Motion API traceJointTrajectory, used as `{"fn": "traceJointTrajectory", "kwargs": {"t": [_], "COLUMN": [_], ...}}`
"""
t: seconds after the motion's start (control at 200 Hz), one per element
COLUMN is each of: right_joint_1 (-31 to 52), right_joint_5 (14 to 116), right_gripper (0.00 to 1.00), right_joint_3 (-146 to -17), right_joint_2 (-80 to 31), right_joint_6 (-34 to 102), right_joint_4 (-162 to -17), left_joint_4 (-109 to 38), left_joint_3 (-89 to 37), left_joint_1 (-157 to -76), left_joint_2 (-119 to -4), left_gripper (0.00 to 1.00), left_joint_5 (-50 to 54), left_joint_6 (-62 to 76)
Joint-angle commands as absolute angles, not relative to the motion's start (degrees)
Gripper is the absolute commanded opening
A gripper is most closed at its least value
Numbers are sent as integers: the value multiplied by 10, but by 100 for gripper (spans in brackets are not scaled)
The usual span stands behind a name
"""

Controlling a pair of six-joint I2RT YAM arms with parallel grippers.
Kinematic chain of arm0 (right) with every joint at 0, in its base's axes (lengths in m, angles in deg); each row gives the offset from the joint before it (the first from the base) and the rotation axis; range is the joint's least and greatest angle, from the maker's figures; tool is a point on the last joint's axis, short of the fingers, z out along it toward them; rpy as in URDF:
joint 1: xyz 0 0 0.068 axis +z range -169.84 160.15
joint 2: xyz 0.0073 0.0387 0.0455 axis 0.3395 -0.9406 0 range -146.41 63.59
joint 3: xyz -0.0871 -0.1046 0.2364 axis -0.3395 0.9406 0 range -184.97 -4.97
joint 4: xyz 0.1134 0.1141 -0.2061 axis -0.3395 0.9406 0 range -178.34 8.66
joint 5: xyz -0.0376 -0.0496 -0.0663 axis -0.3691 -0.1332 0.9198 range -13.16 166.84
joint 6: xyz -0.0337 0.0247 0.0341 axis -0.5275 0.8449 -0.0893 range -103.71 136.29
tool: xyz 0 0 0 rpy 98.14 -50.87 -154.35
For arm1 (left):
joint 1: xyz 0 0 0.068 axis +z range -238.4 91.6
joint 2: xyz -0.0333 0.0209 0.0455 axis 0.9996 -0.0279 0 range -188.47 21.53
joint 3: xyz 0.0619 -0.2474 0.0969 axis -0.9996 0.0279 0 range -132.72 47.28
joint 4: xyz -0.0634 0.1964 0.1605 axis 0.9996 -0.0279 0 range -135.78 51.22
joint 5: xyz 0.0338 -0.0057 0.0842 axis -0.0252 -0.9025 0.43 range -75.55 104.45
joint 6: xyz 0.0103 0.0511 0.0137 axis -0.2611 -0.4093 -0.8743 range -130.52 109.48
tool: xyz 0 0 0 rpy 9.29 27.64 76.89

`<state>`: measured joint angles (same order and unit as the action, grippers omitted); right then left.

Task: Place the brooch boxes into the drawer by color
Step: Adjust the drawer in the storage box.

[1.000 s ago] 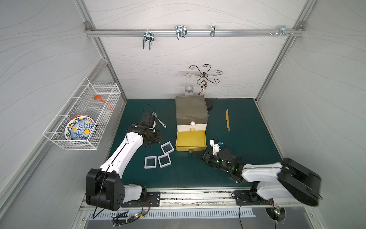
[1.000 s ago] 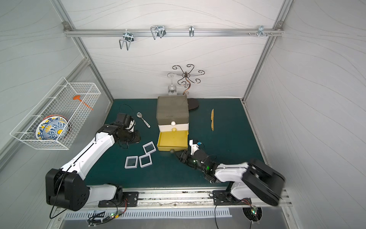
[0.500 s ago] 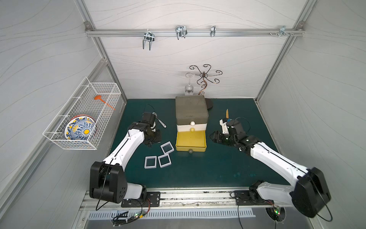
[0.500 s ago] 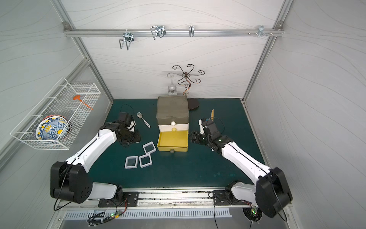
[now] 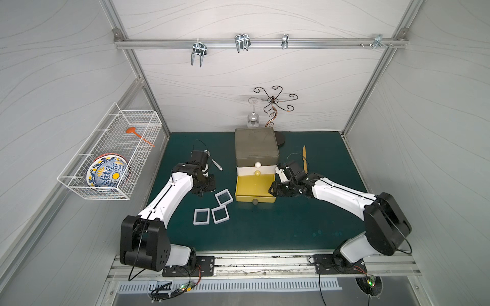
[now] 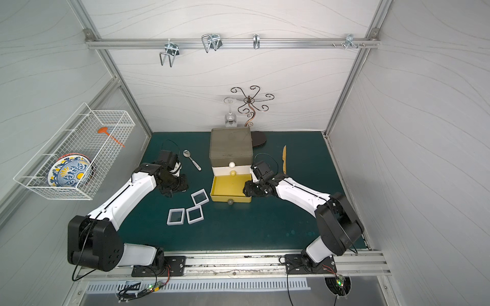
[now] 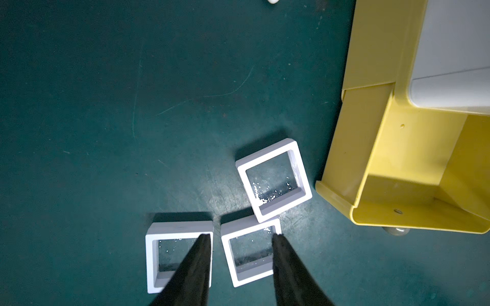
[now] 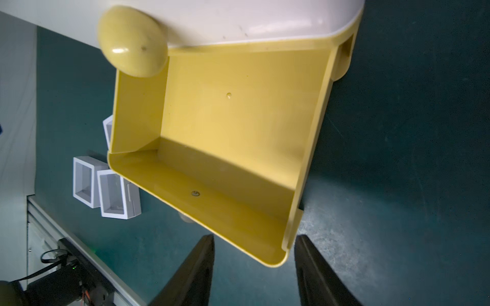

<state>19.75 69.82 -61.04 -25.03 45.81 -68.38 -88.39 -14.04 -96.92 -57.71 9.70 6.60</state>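
Note:
Three white brooch boxes point(image 5: 224, 197) point(image 5: 201, 216) point(image 5: 220, 214) lie flat on the green mat, just left of the drawer point(image 5: 256, 148). They also show in the other top view point(image 6: 200, 196). The yellow bottom tier point(image 5: 253, 185) point(image 8: 225, 119) is pulled out and empty; the white and olive-grey tiers are closed. My left gripper point(image 5: 205, 185) point(image 7: 240, 235) hovers open over the two nearer boxes point(image 7: 249, 249) point(image 7: 152, 262), holding nothing. At the yellow tier's front right corner my right gripper point(image 5: 275, 189) point(image 8: 255, 237) is open and empty, one finger on each side of that corner.
A metal spoon point(image 5: 216, 164) lies behind my left gripper. A wooden knife point(image 5: 305, 159) lies right of the drawer unit. A curly metal stand with a hanging glass point(image 5: 273, 106) rises behind it. A wire basket with a painted plate point(image 5: 111, 159) hangs on the left wall.
My right arm swung from the table's front up to the drawer's right side and now sits at the yellow tier's corner, jaws slightly narrower. The left arm barely moved.

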Motion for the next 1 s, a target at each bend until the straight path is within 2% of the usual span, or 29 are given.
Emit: {"fn": "traceJointTrajectory", "kwargs": {"t": [0.0, 0.185, 0.555, 0.996], "right_joint_1": [201, 213, 226, 227], "right_joint_5": [727, 746, 763, 783], "right_gripper": [51, 47, 20, 4], "right_joint_3": [-627, -648, -673, -659], "right_joint_2": [-278, -311, -332, -311], "right_joint_6": [448, 440, 424, 390], "right_joint_4": [-668, -657, -629, -613], "left_joint_4": [-884, -885, -887, -888], "left_joint_3": [-160, -160, -161, -161], "left_joint_1": [-965, -965, -964, -961], "left_joint_2": [-580, -581, -582, -585], "left_gripper": [42, 42, 43, 43], "left_joint_5": [96, 96, 95, 92], "left_joint_6": [62, 60, 57, 58]}}
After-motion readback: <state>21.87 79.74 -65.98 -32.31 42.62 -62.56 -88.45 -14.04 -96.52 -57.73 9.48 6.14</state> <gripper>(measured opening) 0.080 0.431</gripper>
